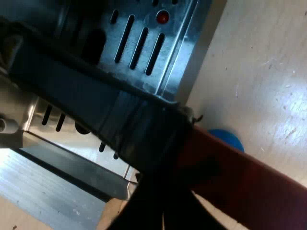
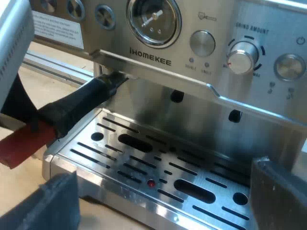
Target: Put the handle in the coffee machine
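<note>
Evidently left tool [image 1: 165, 203] clasps handle [image 1: 96, 100] (blue tamper [image 1: 229, 140] beyond).

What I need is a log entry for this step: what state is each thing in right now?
holder: head up under the espresso machine's front panel, handle slanting outward; locked or not, cannot tell.
left gripper: shut on the holder's handle near its red end.
right gripper: open, holding nothing, over the drip tray.
blue tamper: resting on the table, untouched.
</note>
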